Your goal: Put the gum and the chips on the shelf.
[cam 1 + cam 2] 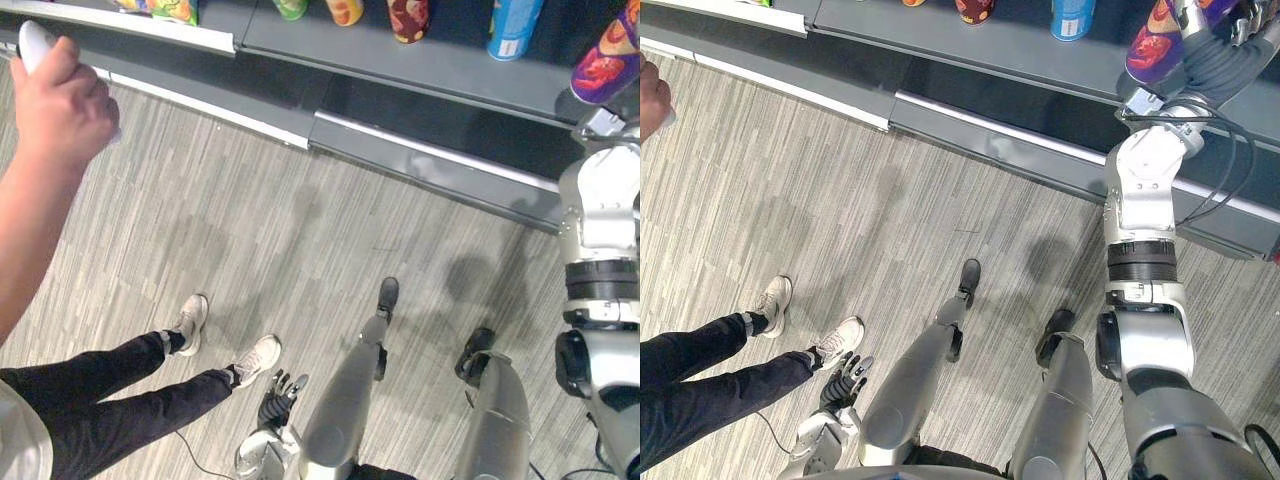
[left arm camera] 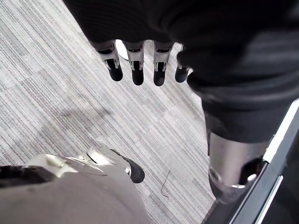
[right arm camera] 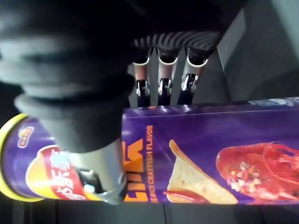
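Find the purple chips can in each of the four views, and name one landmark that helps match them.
Left eye view: purple chips can at the top right edge, at the grey shelf.
Right eye view: top right, held by the right hand.
Right wrist view: close up, between that hand's fingers and thumb.
Left wrist view: the left hand hanging over the floor.
Landmark: the blue can on the shelf, in both eye views.
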### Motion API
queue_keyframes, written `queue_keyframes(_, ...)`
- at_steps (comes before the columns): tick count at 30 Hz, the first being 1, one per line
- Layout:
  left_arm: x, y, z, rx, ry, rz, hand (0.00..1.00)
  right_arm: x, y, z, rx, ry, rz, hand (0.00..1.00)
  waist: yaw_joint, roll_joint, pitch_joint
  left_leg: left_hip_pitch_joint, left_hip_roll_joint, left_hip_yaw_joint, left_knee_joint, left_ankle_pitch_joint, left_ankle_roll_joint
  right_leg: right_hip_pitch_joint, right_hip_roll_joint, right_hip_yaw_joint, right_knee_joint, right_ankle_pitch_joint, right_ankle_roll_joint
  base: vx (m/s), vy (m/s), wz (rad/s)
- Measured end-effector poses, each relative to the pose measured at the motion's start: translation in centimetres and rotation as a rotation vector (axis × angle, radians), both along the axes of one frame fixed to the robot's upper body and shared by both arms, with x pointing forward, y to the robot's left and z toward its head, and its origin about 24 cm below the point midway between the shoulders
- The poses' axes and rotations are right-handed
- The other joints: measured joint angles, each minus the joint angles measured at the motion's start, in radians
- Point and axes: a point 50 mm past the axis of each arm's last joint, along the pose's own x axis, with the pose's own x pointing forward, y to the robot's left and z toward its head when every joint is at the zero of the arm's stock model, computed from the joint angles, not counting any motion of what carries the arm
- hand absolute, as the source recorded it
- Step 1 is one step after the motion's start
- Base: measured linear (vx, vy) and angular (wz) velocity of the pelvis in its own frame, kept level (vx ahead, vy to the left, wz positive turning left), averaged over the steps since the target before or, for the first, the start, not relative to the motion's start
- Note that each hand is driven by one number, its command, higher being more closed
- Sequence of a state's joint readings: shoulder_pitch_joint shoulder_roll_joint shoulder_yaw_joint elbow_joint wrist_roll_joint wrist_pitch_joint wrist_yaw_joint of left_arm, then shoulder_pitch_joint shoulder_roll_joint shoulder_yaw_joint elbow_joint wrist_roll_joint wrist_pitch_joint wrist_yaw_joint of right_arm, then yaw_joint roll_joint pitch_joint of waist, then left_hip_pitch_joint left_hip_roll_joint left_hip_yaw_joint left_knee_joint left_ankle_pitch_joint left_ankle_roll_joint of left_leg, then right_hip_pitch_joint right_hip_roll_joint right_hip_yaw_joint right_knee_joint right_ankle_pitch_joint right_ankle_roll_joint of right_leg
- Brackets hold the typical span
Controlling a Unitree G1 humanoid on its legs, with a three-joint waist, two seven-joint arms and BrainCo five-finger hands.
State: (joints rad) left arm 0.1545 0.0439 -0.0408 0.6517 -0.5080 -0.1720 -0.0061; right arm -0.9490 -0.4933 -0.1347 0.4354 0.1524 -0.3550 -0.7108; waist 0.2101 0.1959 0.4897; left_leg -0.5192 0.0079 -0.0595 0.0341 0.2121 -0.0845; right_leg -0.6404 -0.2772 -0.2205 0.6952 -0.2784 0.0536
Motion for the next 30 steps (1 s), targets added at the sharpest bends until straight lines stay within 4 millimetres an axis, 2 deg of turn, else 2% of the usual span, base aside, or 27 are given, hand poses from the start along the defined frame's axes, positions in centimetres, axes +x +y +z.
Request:
queue_keyframes(9, 1.0, -1.4, 0.9, -0.033, -0.059, -0.028, 0.00, 0.2, 0.7, 0.2, -0.021, -0.006, 0.019, 1.00, -0.003, 0.000, 0.000, 0.018, 0.012, 0.004, 0.003, 0.005, -0.007, 0.034, 0.012, -0.007, -0.026, 0.006, 0.004, 0.02, -0.056, -0.01)
queue_keyframes(18, 0.8, -1.5, 0.7, -0.049, -0.047, -0.019, 0.00, 0.2, 1.2, -0.1, -0.044, -0.010, 0.016, 1.00, -0.013, -0.001, -0.001, 0.069, 0.035, 0.018, -0.001, -0.005, -0.005, 0.100, 0.043, -0.005, -0.086, 0.031, 0.007, 0.03, -0.041, -0.09)
queue_keyframes(22, 0.8, -1.4, 0.5, -0.053, -0.036, -0.015, 0.00, 0.6, 1.3, -2.4, -0.026, 0.054, 0.030, 1.00, -0.017, -0.004, -0.002, 0.098, 0.042, 0.020, 0.000, -0.012, -0.003, 0.145, 0.057, -0.006, -0.123, 0.044, 0.012, 0.03, -0.010, -0.06)
queue_keyframes(26, 0.8, -1.3, 0.4, -0.051, -0.032, -0.015, 0.00, 0.9, 1.9, -3.4, -0.031, 0.087, 0.065, 1.00, -0.017, -0.005, -0.002, 0.107, 0.052, 0.021, 0.015, -0.026, -0.002, 0.176, 0.075, -0.003, -0.163, 0.065, 0.016, 0.03, 0.005, -0.07)
queue_keyframes(30, 0.6, -0.7, 0.3, -0.039, -0.027, -0.011, 0.00, 1.1, 2.3, -5.3, -0.029, 0.143, 0.095, 1.00, -0.016, -0.024, -0.002, 0.115, 0.057, 0.027, 0.098, -0.080, 0.007, 0.232, 0.089, 0.007, -0.199, 0.080, 0.024, 0.04, 0.028, -0.11)
